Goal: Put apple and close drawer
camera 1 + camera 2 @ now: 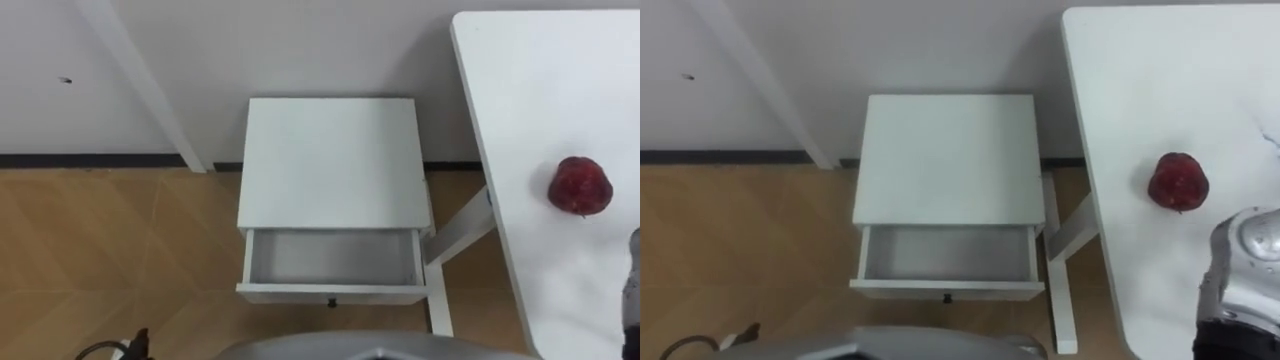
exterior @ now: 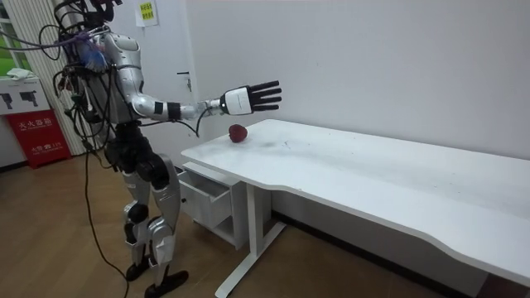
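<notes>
Apple [image 1: 579, 186] first: I see it, dark red, sitting on the white tabletop [image 1: 540, 90], off to the right of the bedside cabinet [image 1: 333, 163] and well apart from it. Nothing touches the fruit, and it rests near the tabletop's edge on the cabinet's side.

The cabinet is small and white, set against the wall [image 1: 300, 40] on a wooden floor [image 1: 100, 250]. Its drawer [image 1: 333, 292] is pulled out towards me, and I can look straight down into its pale inside, which holds nothing. A slanted white table leg [image 1: 460, 232] stands just beside the cabinet's right flank.

In the room view my robot stands upright in front of the cabinet, at the tabletop's end. Its right arm is stretched out level, reaching from the cabinet's side across the tabletop. The right hand [image 2: 248, 98] is released, fingers straight and spread, grasping nothing. It hangs in the air above the apple and apart from it. From that angle I would say it sits a little past the fruit rather than squarely over it, though I can't be sure.

In the eye views a silver and dark part of that arm comes in at the right edge, over the tabletop, on the far side of the apple from the cabinet.
</notes>
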Controlling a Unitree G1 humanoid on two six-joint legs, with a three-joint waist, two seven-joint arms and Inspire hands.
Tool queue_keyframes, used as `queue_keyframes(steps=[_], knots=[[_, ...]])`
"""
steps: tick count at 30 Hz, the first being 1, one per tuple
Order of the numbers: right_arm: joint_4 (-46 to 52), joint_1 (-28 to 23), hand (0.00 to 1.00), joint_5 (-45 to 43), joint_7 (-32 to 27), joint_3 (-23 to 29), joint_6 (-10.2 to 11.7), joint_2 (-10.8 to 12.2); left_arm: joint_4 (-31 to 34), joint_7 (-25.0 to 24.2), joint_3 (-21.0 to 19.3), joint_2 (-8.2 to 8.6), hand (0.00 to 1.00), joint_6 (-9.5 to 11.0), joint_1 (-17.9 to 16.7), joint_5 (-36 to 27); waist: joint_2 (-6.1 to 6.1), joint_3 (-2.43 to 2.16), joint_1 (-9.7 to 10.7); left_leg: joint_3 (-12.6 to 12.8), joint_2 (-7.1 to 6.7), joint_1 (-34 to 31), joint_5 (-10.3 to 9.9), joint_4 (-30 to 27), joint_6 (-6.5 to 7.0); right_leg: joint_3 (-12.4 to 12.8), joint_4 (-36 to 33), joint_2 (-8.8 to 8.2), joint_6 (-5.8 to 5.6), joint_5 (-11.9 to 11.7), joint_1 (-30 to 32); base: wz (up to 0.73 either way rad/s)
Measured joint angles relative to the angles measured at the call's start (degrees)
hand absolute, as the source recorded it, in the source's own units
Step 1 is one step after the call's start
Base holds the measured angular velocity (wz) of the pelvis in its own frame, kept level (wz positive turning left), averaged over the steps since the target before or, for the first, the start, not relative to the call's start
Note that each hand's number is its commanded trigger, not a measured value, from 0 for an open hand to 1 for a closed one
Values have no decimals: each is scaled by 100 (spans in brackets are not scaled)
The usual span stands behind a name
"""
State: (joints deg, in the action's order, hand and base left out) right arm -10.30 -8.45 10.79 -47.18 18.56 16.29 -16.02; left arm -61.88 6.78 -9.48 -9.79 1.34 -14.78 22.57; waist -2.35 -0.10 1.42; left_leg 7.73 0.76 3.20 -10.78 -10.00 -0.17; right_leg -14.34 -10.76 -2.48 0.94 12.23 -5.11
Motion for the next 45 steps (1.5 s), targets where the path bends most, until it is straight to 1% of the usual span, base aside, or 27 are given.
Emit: queue_keyframes(steps=[3, 5, 8, 10, 12, 15, 17, 20, 23, 27, 29, 34, 37, 40, 42, 45], knots=[[-1, -101, 0, -15, 385, -160, -82, 55, 1, -6, 50, -2, 0, -7, -37, -46, -3, 2, -10, 7, -9, 12, 0, 14, 0, 0, 57, 2, -13, -12, -34, 1], [-3, -206, 0, -35, 606, -241, -92, 57, 1, -15, 88, 2, 0, -9, -55, -47, -6, 2, -12, 8, -20, 41, 0, 37, 0, 0, 113, 6, -23, -22, -79, 0], [-40, -235, 0, -39, 918, -396, -96, 57, 0, -19, 122, 2, 0, -9, -127, -47, -21, 15, -7, 14, -30, 45, 0, 43, 0, 0, 117, 20, -24, -22, -77, 0], [-157, -245, 0, -99, 1115, -456, -96, 59, -4, -15, 134, 3, 0, -3, -95, -47, -35, 22, -5, 13, -29, 49, 0, 60, 0, 0, 118, 27, -25, -23, -79, 0], [-371, -244, 0, -226, 1280, -626, -96, 70, -4, 2, 137, 3, 0, 19, -102, -48, -53, 23, -8, 13, -25, 58, 0, 61, 0, 0, 115, 22, -26, -23, -89, 0], [-505, -246, 0, -261, 1464, -671, -139, 182, -4, 2, 175, 3, 0, 44, -106, -48, -70, 25, -10, 14, -23, 54, 0, 63, 0, 1, 116, 2, -26, -24, -88, 0], [-507, -256, 0, -485, 1541, -672, -138, 234, -3, 2, 175, 4, 0, 45, -122, -47, -68, 23, -7, 19, -21, 52, -1, 62, 0, 1, 116, 1, -26, -24, -87, 0], [-602, -315, 0, -880, 1624, -789, -138, 239, -1, 2, 186, 4, 0, 45, -121, -46, -86, 19, -6, 19, -19, 54, -1, 60, 0, 7, 111, 0, -25, -25, -88, 0], [-762, -352, 0, -1104, 1841, -864, -141, 260, 1, -3, 205, 4, 0, 45, -93, -46, -68, 17, -3, 19, -19, 52, -1, 56, 0, 6, 102, -4, -25, -34, -88, 0], [-762, -394, 0, -1117, 2020, -867, -141, 269, 0, -12, 204, 4, 0, 45, -98, -46, -33, 16, 2, 21, 3, 52, -1, 44, 1, 8, 97, 2, -19, -62, -91, 0], [-762, -402, 0, -1117, 2064, -867, -141, 270, 0, -22, 204, 4, 0, 45, -102, -46, -30, 18, 3, 27, 30, 52, -1, 36, 1, 14, 97, 6, -15, -68, -92, 0], [-763, -403, 0, -1167, 2132, -913, -154, 269, 0, -24, 248, 0, 0, 38, -105, -49, -31, 19, 13, 31, 33, 49, -1, 28, 1, 40, 110, 16, -12, -71, -97, 0], [-777, -410, 0, -1388, 2243, -948, -220, 269, 1, -23, 295, 0, 0, 38, -102, -51, -48, 17, 19, 39, 35, 53, -1, 35, 1, 73, 116, 24, -12, -71, -95, -2], [-1021, -416, 0, -1530, 2249, -1144, -227, 269, 6, -4, 307, -2, 0, 40, -102, -50, -75, 12, 1, 50, 43, 57, -1, 35, 0, 164, 117, 42, -10, -72, -92, -3], [-1199, -428, 0, -1535, 2281, -1206, -227, 274, 8, 10, 309, -2, 0, 43, -105, -50, -72, 11, 8, 27, 43, 56, -2, 34, 0, 163, 114, 46, -8, -75, -93, 0], [-1209, -464, 0, -1535, 2290, -1276, -191, 286, 33, 37, 308, -2, 0, 43, -116, -42, -57, 8, 36, 24, 50, 38, -2, 28, 0, 156, 111, 40, -2, -79, -75, 0]])
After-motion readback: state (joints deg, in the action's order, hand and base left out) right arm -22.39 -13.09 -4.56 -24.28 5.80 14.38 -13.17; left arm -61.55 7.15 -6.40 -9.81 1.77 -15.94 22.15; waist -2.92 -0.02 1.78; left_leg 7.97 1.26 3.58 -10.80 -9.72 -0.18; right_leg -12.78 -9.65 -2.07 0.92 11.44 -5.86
